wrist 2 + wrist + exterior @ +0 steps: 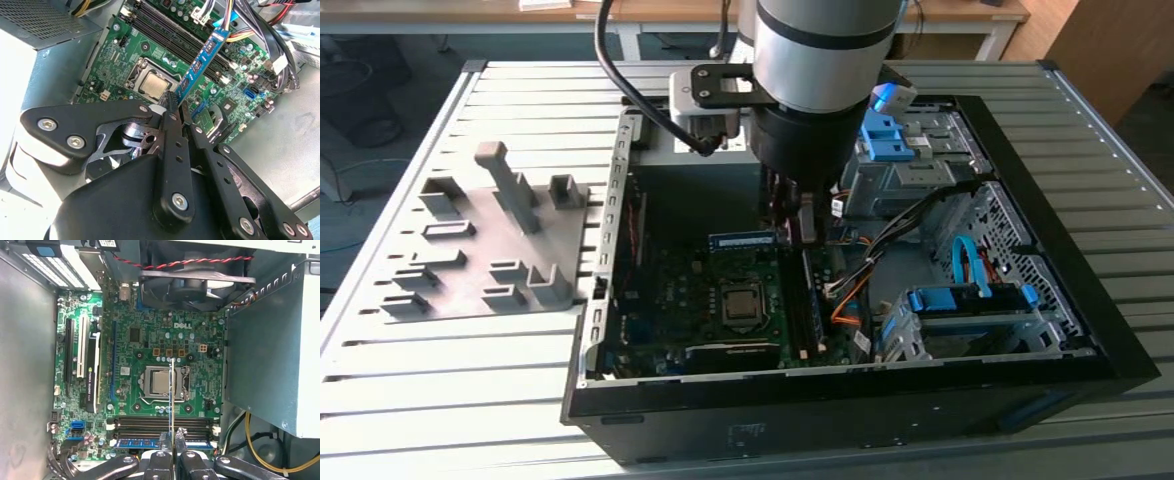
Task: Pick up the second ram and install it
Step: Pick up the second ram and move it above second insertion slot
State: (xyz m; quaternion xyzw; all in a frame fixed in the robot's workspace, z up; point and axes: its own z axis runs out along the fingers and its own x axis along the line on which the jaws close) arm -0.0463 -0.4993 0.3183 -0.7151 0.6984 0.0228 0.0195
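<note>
An open computer case (1121,370) lies on its side on a table (454,400) made of grey metal slats. Beside it, on the exterior view's left, a grey fixture plate (467,250) with upright blocks rests on the same table. Behind the table there are wooden desks (454,12).

The arm (821,50) stands nearly vertical over the case and reaches down into it. The gripper (790,215) hangs above the motherboard (680,290), close to the processor socket (740,300).

In both wrist views the gripper (177,102) (173,435) has its two fingers closed tightly on one end of the second ram (200,62). The stick points away from the fingers, over the board. In the first wrist view it is seen from its thin edge (172,390). There it crosses the black memory slots (150,422) at a right angle and is not seated in any of them. In the exterior view it appears as a short blue bar (744,241) just beside the gripper. Another memory stick (140,443) already sits in the slot nearest the gripper.

A black fan (195,285) with red and black wires is at the far end of the board. A grey metal box (270,350) fills one side of the case. Blue plastic brackets (887,135) sit on the drive bays.

White lettering is printed on the motherboard near the fan. The stick carries small labels, but I cannot read them.
</note>
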